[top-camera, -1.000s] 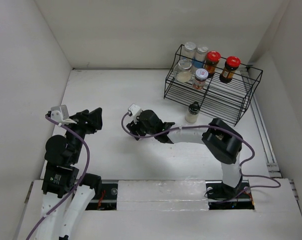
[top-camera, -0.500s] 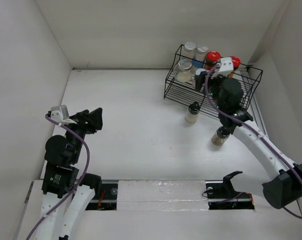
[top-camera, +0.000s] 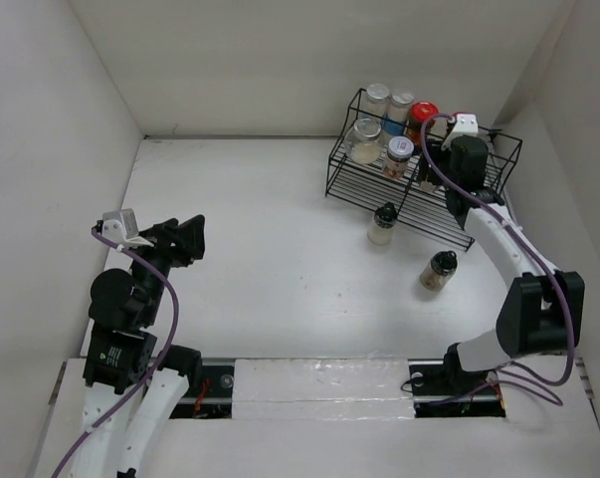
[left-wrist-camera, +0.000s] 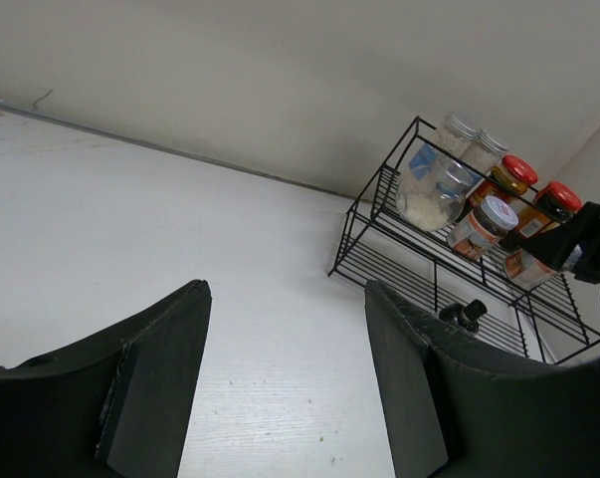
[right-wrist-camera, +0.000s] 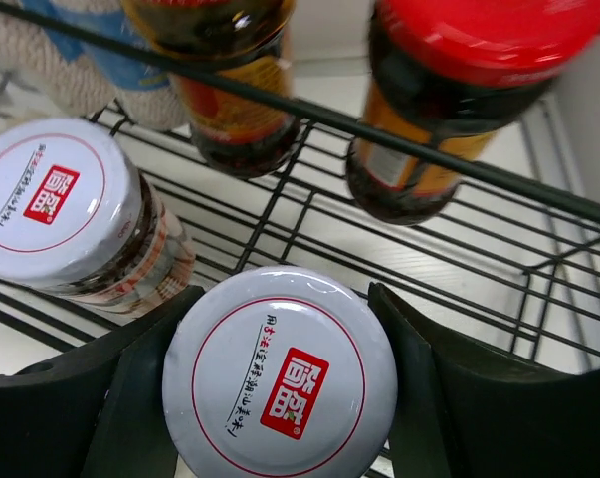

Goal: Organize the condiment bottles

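Between the right jaws: a white-lidded jar (right-wrist-camera: 280, 383) with a red logo on its cap, upright over the upper tier of the wire rack (top-camera: 444, 204). A dark finger (right-wrist-camera: 120, 398) lies against each side of the cap, so the jaws are clenched on this jar. Whether its base rests on the wires cannot be told.
Just left of it: a twin jar (right-wrist-camera: 56, 194) with the same white cap and logo, upright on the same tier, close beside the held one but not touching it.
Behind, on the upper tier: a dark jar (right-wrist-camera: 230, 90), its top cut off by the wrist view, and a red-lidded dark jar (right-wrist-camera: 459, 70). One rack wire crosses in front of both.
Left end of the rack: a round clear jar (top-camera: 364, 139) of pale contents in front, and two tall clear shakers (top-camera: 378, 97) (top-camera: 401, 103) behind it.
From overhead: the right wrist covers the held jar and one red lid.
On the surface (top-camera: 260, 229) before the rack: a black-capped bottle (top-camera: 383, 221) just beside the rack's front edge, and a second black-capped bottle (top-camera: 438, 269) nearer the arm bases, apart from the rack.
Crowding the held jar: the twin jar at its left and the dark jars behind.
Left jaws: released, their fingers (left-wrist-camera: 155, 378) spread with nothing between, raised over the left of the surface, well apart from the rack and facing it.
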`<state>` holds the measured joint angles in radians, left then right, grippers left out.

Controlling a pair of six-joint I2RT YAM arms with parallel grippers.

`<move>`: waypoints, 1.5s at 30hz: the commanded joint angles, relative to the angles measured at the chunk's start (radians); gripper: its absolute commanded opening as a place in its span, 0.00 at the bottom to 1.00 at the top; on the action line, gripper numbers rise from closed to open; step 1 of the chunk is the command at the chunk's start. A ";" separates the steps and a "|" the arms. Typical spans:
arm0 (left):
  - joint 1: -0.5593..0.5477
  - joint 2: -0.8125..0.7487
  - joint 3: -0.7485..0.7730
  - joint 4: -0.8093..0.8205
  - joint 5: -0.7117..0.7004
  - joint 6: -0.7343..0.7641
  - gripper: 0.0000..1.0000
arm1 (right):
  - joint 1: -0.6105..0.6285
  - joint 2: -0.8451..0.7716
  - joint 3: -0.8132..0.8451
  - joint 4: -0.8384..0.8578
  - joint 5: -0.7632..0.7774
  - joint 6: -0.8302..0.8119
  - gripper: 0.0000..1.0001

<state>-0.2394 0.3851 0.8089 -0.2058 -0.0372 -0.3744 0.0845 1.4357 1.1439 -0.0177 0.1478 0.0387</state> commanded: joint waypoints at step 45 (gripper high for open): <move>0.005 0.023 -0.016 0.060 0.034 0.012 0.59 | 0.419 -0.052 -0.285 0.147 0.352 0.144 0.89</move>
<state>-0.2394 0.3908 0.7944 -0.2028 -0.0078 -0.3744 0.5297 1.3815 0.8078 0.0971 0.4381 0.1833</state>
